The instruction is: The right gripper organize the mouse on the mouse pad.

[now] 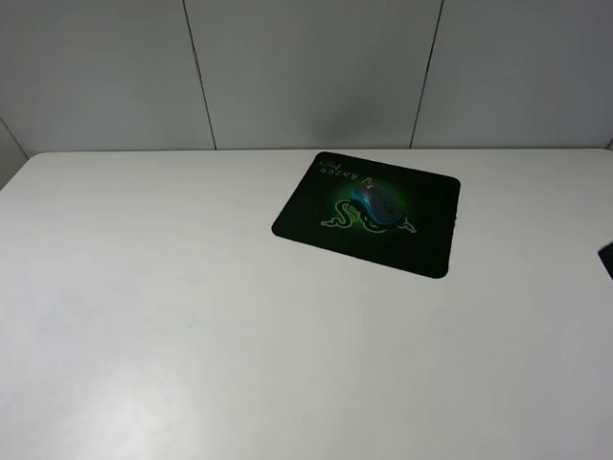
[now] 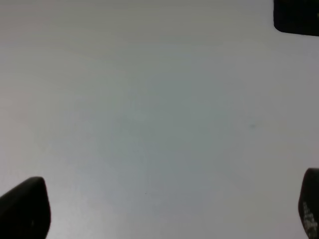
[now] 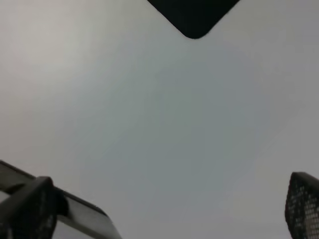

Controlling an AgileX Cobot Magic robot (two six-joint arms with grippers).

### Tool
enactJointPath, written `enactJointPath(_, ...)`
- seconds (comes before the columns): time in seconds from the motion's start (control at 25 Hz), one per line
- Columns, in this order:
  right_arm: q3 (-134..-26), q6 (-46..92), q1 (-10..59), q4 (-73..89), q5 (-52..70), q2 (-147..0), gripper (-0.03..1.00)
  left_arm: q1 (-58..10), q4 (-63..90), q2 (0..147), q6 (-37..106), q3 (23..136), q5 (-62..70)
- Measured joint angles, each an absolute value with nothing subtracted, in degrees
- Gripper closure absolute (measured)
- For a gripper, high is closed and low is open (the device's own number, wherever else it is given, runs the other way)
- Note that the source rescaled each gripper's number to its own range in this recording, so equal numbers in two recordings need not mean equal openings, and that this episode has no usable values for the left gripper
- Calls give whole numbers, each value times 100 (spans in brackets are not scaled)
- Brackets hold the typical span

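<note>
The mouse (image 1: 374,205) lies on the mouse pad (image 1: 431,235), over the green snake logo near the pad's middle, its teal side showing under a dark top. The mouse pad sits flat on the white table (image 1: 192,316), toward the far edge and right of centre, turned at a slight angle to that edge, with green lettering along its far-left side. The right end effector (image 3: 172,211) hangs over bare table with its fingers spread wide and nothing between them; one rounded corner of the pad shows ahead of it. The left end effector (image 2: 169,211) is likewise wide apart and empty above bare table.
</note>
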State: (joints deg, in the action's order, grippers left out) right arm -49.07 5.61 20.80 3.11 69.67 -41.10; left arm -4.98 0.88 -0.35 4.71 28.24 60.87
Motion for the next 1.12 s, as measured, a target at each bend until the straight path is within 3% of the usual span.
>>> enactJointPath(0.6,-3310,220,425,457,6177,-286,-3,-498,82,-35,471,2824,6087)
enactJointPath(1.12,-2824,109,-3,397,5905,40,-3,-498,82,-35,471,2824,6087)
